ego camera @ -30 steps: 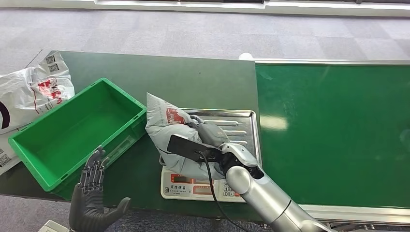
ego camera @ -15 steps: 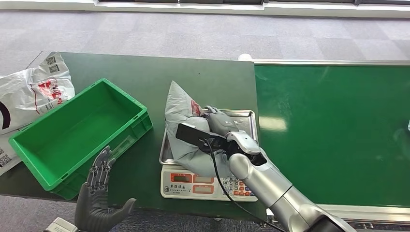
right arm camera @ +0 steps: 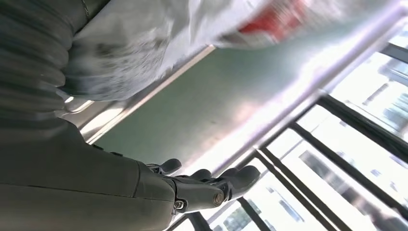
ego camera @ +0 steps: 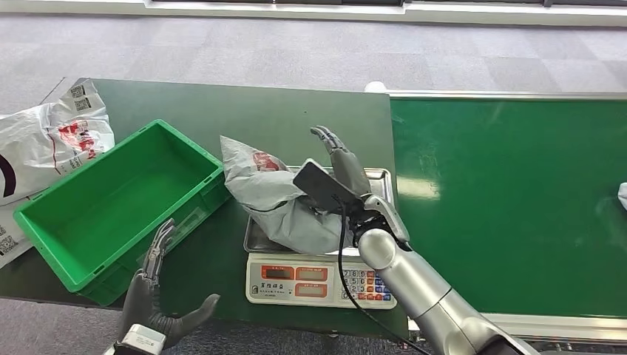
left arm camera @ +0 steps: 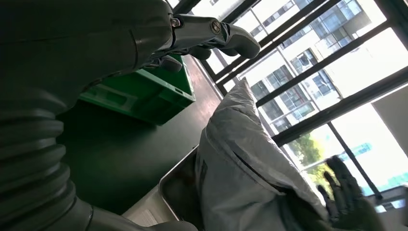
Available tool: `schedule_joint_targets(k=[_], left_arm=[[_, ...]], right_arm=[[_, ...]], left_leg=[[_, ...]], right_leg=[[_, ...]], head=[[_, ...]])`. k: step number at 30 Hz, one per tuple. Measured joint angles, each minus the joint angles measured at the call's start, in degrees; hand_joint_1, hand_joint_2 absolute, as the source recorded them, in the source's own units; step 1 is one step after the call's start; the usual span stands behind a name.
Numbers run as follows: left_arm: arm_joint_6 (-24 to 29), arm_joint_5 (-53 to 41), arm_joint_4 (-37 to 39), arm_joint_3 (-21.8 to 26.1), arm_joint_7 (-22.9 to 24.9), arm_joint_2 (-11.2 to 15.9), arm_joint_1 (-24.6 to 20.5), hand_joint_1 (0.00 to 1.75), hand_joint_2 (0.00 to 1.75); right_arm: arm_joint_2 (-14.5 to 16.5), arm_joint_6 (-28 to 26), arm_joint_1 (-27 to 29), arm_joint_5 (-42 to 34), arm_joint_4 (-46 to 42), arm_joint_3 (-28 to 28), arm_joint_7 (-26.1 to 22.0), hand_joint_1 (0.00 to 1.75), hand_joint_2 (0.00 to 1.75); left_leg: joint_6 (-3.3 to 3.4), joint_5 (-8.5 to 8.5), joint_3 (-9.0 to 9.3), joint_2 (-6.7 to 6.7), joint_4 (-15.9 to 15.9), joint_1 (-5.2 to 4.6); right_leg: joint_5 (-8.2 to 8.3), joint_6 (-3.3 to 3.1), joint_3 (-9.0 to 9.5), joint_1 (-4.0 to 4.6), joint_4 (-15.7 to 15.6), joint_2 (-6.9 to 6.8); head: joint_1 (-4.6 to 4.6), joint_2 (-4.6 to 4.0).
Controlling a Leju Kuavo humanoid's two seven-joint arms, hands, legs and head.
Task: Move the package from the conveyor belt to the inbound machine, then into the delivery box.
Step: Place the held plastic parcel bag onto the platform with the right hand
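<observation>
One grey package (ego camera: 285, 203) lay on the scale tray (ego camera: 381, 185), right hand (ego camera: 341, 168) spread and empty beside it; transfer to the green bin (ego camera: 111, 203) evidently required regrasping.

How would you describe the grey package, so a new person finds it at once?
Start at the scale on the dark table beside the conveyor belt. On its steel tray lies the grey package, crumpled, with a red mark, leaning toward the green bin. The other bags are white.
</observation>
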Motion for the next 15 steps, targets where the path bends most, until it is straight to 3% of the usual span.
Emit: schedule_joint_targets(k=[4, 10, 15], left_arm=[[2.5, -4.4, 0.2, -2.1, 3.4, 0.4, -2.9, 0.0, 1.75], [3.0, -5.1, 0.7, -3.6, 4.1, 0.8, -4.7, 0.0, 1.75], [2.9, -5.2, 2.2, -4.5, 6.9, 1.0, -7.3, 0.0, 1.75]], right_arm=[[-0.2, -7.5, 3.4, -8.4, -5.7, -3.3, -8.4, 0.0, 1.75], [-0.5, -9.1, 5.6, -10.1, -9.6, -4.7, -9.9, 0.0, 1.75], [-0.6, -18.1, 8.2, -14.3, -13.4, -5.8, -17.3, 0.0, 1.75]], left_leg=[[0.0, -0.01, -0.08, 0.05, 0.0, 0.0], [-0.01, -0.02, -0.09, 0.19, 0.0, -0.01], [-0.01, -0.02, -0.12, 0.13, 0.0, 0.0]], right_leg=[[0.0, 0.0, -0.08, 0.0, 0.0, 0.06], [0.01, 0.0, -0.19, 0.0, 0.0, 0.22], [0.0, -0.01, -0.2, 0.0, 0.0, 0.16]], head=[[0.0, 0.0], [0.0, 0.0], [0.0, 0.0]])
